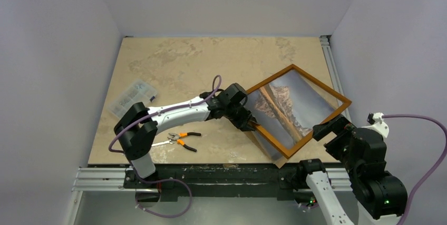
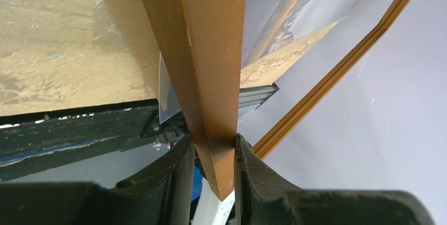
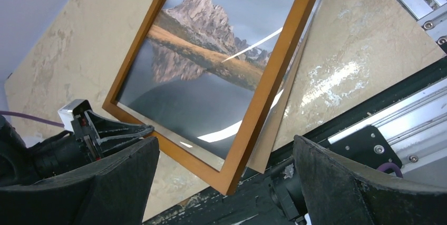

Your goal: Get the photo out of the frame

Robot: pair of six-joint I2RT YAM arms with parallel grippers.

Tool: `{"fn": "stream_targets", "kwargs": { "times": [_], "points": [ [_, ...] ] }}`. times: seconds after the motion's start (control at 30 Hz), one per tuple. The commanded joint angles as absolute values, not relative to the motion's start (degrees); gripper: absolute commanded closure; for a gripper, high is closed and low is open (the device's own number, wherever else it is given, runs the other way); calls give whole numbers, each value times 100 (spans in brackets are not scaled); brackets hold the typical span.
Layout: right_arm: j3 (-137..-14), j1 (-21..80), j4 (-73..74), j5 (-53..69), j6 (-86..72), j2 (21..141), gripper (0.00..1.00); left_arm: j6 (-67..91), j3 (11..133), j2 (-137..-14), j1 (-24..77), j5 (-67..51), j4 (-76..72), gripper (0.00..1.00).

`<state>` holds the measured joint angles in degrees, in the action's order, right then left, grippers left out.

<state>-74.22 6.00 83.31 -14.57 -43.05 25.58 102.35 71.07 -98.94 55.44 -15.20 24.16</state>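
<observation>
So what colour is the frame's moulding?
The frame is orange-brown wood, clearest in the right wrist view.

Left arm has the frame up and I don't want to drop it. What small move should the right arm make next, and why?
Probably ease the open right gripper forward onto the brown board edge poking out past a rail of the frame. The left gripper is clamped on another rail, so the photo could then be pulled free.

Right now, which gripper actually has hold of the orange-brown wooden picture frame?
The left gripper: it is shut on the narrow moulding of the thin orange-brown wooden frame. The right gripper is wide open, holding nothing.
</observation>
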Motion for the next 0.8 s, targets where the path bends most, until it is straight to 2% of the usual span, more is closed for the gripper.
{"fn": "stream_targets", "kwargs": {
  "times": [0.0, 0.17, 0.43, 0.6, 0.77],
  "points": [
    [-7557, 605, 8376, -1641, -4272, 2646, 4, 10022, 7394, -9410, 5536, -1758, 2157, 100],
    [-7519, 606, 8363, -1559, -4225, 2641, 4, 9953, 7319, -9273, 5537, -1654, 2164, 100],
    [-7471, 601, 8200, -1188, -3843, 2677, 3, 8596, 7285, -9054, 5950, -78, 2093, 100],
    [-7133, 595, 7951, -747, -3456, 2782, 4, 8149, 6629, -9145, 6146, 57, 1055, 100],
    [-6794, 605, 7649, -210, -3266, 2754, 4, 7178, 7448, -8796, 6384, 953, 2154, 100]
  ]
}}
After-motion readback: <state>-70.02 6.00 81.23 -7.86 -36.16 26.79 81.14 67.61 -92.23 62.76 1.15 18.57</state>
